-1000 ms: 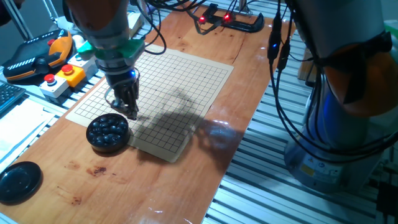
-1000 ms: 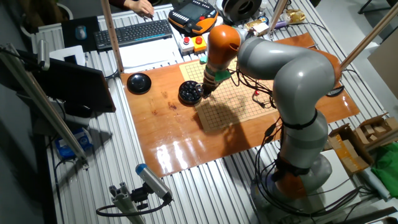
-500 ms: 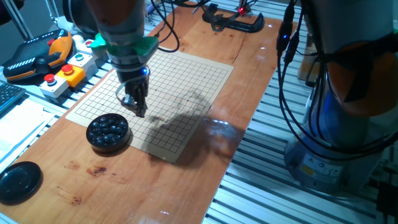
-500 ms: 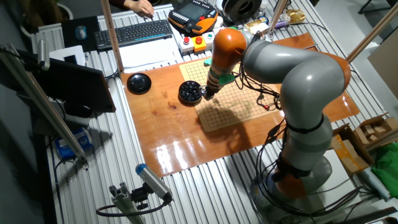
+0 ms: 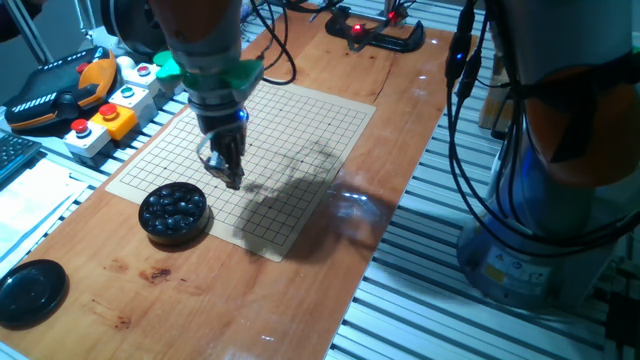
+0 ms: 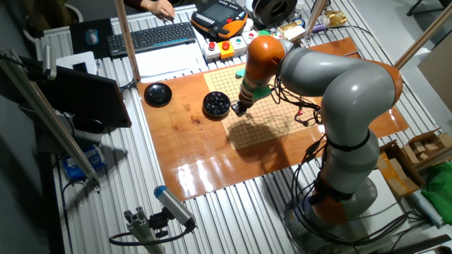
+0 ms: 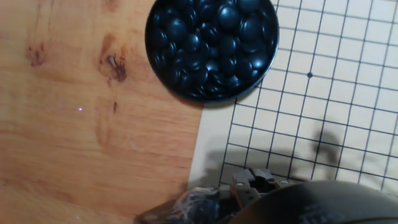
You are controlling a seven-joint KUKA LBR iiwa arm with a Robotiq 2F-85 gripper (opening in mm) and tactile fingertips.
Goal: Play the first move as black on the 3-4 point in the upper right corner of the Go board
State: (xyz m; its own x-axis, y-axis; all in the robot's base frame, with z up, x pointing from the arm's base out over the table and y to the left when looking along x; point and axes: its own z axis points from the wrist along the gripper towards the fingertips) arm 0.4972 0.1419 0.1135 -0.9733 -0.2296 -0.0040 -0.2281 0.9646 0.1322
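My gripper (image 5: pixel 233 182) hangs low over the near left part of the Go board (image 5: pixel 300 130), just past the round bowl (image 5: pixel 171 237) of black stones. Its fingers look shut, and in the hand view a small dark glossy black stone (image 7: pixel 194 208) shows at the gripper (image 7: pixel 214 202). The other fixed view has the gripper (image 6: pixel 239 111) between the bowl (image 6: pixel 205 106) and the board (image 6: pixel 272 116). In the hand view the bowl (image 7: pixel 214 101) lies ahead at the top, with board grid (image 7: pixel 348 93) to the right. No stones lie on the grid. I cannot single out the 3-4 point among the crossings.
A black lid (image 5: pixel 30 290) lies on the wooden table at the near left. A button box (image 5: pixel 100 125) and an orange pendant (image 5: pixel 60 85) sit beyond the board's left side. A black clamp (image 5: pixel 385 35) is at the table's far end. Cables hang from the arm on the right.
The gripper has moved from beside the bowl rightward onto the board, a few grid squares in. Bowl and board have not moved.
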